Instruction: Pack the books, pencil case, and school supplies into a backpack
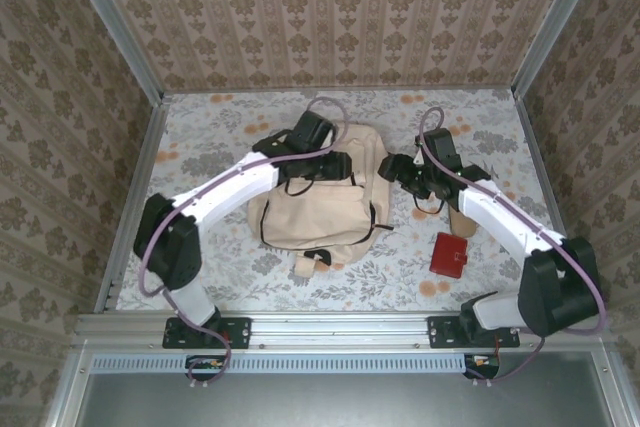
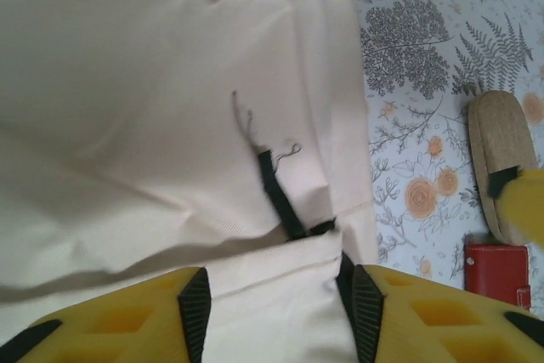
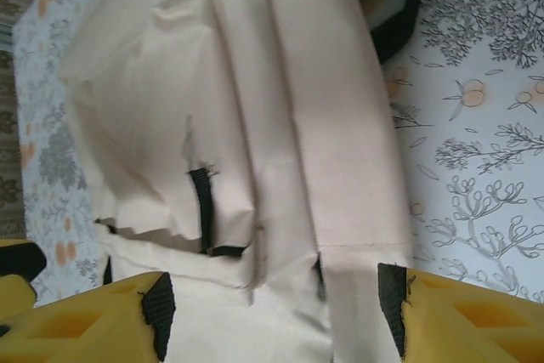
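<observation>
**A:** Where does the backpack sit?

**B:** The backpack (image 1: 320, 212) lies in the middle of the flowered table (image 1: 220, 137), a little left of centre, between the two arms. Its far end is under both grippers, and a short strap end (image 1: 315, 262) pokes out at its near edge.

**A:** And the left gripper?

**B:** The left gripper (image 2: 276, 295) is at the bag's far end, open above the cream fabric — the cloth shows through the gap, with nothing between the black pads (image 2: 195, 308). Just past the fingertips a short black webbing strip (image 2: 276, 189) runs across the fabric.

**A:** The right one?

**B:** The right gripper (image 3: 276, 295) is at the bag's far right corner. Its jaws stand wider, and a broad band of the same cloth lies below them, so it holds nothing either. Beyond it a black handle loop (image 3: 395, 6) curls off the bag's edge.

**A:** Anything else on the table?

**B:** A small red pouch (image 1: 450, 254) lies right of the bag on the near side, apart from it and beside the right forearm. Just beyond the pouch is a tan oval object (image 1: 462, 219), partly under that arm — I cannot tell what it is.
</observation>
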Robot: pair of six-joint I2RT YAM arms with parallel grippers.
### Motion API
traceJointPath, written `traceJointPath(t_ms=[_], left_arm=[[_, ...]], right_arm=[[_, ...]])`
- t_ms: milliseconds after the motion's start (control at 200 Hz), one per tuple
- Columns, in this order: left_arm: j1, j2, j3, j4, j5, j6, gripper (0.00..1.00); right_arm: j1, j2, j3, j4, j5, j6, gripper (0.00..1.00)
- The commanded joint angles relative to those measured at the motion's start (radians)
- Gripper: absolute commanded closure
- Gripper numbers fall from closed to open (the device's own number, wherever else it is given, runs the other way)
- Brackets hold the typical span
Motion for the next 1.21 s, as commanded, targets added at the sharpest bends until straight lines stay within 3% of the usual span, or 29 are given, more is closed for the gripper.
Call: traceJointPath(t_ms=[0,340,720,835,965,1200], left_arm=[[-0.015,0.115,0.078,-0.027,-0.007,-0.025,0.54],[-0.014,0.289,0.230,-0.083,-0.040,-0.038,0.68],[-0.012,0.335,0.259,-0.077,0.067,-0.038,0.77],[-0.006,0.357,0.273,-0.100,0.060,-0.041,0.85],[-0.001,0.336,0.263,-0.091,0.049,-0.043,1.00],[0.010,0.204,0.171,-0.036,0.018,-0.053,1.00]], right_arm=[[-0.011,0.090,0.042,-0.007,-0.107,-0.051,0.33],[-0.020,0.193,0.052,0.075,-0.187,-0.022,0.38],[-0.025,0.202,0.051,0.082,-0.190,-0.012,0.41],[-0.025,0.199,0.052,0.079,-0.195,-0.014,0.42],[-0.026,0.195,0.050,0.074,-0.201,-0.020,0.43],[-0.021,0.208,0.048,0.128,-0.268,0.022,0.45]])
